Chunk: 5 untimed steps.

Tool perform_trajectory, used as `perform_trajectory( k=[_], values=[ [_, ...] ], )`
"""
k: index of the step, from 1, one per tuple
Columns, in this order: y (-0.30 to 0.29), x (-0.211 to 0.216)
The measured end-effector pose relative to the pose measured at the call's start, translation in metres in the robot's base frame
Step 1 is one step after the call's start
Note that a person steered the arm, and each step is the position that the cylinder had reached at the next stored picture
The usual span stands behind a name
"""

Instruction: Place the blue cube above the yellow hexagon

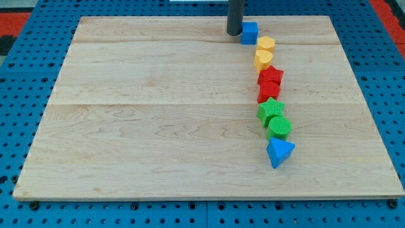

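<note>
Blue cube (249, 32): at tabletop (158, 126) top edge, just above-left of yellow hexagon (266, 44), my tip (234, 33) touching its left; no fingers, nothing held; placement nearly complete.

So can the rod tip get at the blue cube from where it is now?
Probably yes: my tip sits right against the blue cube's left side in the view, with nothing between them; the yellow hexagon lies just beyond.

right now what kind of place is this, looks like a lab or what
Probably a robotics lab bench: a pale wooden board lies on a blue perforated mat, small coloured blocks run in a line from the blue cube, and my tip stands just left of that cube.
</note>
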<state>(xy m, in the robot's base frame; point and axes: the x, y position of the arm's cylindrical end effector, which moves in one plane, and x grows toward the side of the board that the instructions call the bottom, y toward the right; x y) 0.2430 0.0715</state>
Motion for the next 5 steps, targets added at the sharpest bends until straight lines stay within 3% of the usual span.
perform_trajectory(
  k=[5],
  values=[
    [0.03,0.0]
  ],
)
